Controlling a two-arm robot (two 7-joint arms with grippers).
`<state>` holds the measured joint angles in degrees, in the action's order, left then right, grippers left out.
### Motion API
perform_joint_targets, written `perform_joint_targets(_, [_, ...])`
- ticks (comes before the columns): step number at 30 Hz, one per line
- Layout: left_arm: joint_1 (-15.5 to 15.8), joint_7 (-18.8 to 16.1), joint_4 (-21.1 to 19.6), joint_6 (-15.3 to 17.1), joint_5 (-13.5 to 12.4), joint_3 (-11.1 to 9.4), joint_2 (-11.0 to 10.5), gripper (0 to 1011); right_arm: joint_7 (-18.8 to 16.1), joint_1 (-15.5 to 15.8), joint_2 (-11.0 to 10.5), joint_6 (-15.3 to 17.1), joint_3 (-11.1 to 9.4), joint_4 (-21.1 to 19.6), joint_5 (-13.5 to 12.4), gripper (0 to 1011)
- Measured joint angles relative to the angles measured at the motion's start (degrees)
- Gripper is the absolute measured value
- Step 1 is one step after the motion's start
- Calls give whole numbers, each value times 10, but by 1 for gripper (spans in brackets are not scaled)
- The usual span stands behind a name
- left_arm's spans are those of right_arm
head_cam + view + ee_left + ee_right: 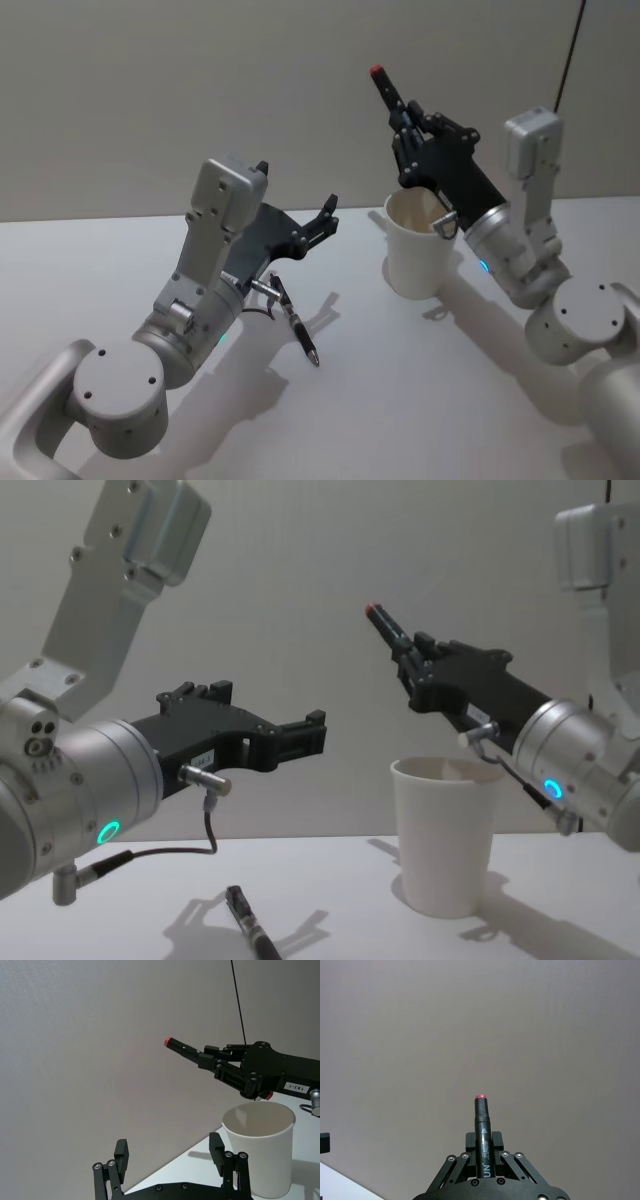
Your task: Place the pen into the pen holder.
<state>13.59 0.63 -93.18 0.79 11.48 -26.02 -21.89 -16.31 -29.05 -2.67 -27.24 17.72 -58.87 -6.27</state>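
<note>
- While the right gripper [405,115] is hovering just above the pen holder [415,262], its fingers are pinching a black marker [388,92] by the barrel. The red end is pointing up and away from the robot, so the barrel is tilting rather than hanging plumb.
- The pen holder is standing upright on the white table [400,400], just below the right wrist, with its mouth facing up.
- The left gripper [305,735] is idling in the air to the left of the pen holder, fingers spread and holding nothing. A slim pen [297,325] is lying flat on the table beneath that arm, well apart from the pen holder.
- Step in hand, as judged: lowering the marker into the pen holder. Doing this well is likely calling for turning the wrist until the barrel is nearing vertical and centring the lower end over the mouth (not the rim). The fingers should be parting only once that end is sitting inside.
- Materials: the pen holder is looking like thin white paper, tapered, with a rolled rim, so it is probably light and apt to tip if a finger is nudging its wall. The marker is a smooth, rigid cylinder, likely sliding freely on release. The table is appearing matte and plain.
</note>
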Motion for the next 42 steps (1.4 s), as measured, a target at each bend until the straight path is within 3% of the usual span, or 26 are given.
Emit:
perform_joint_targets(10, [0,0,0,0,0,0,0,1001,2,-9,8,-16,6,29,11,178])
perform_joint_targets(24, [0,0,0,0,0,0,0,1001,10,-9,12,-20,10,40,18,182])
perform_joint_targets(29, [0,0,0,0,0,0,0,1001,12,-8,12,-20,11,41,19,299])
perform_joint_targets(41, [0,0,0,0,0,0,0,1001,14,-8,13,-21,11,43,20,719])
perform_joint_targets(42, [0,0,0,0,0,0,0,1001,14,-8,13,-21,12,43,20,719])
